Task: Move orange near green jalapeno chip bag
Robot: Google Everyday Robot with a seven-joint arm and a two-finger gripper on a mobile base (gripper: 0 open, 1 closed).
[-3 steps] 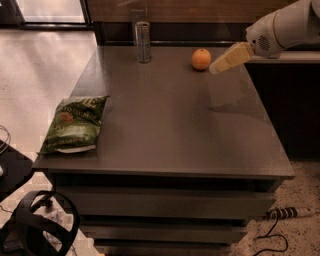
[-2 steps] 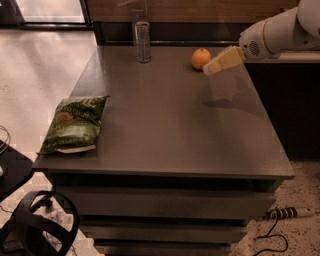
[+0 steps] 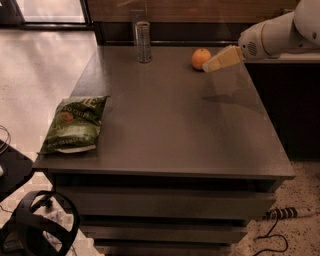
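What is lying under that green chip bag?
Only the dark table shows around the green chip bag; whatever it covers is hidden. The tool hovers far off, beside the orange.

The one camera sits high, off the near edge of the counter (image 3: 170,125), and looks down and forward toward the wall (image 3: 200,10) at 12 o'clock. It stands back enough to take in the whole top, with the floor (image 3: 40,65) at 9 to 10. The gripper (image 3: 212,64) is at 1 o'clock, just beside the orange (image 3: 201,58). The bag (image 3: 72,125) lies at 9.
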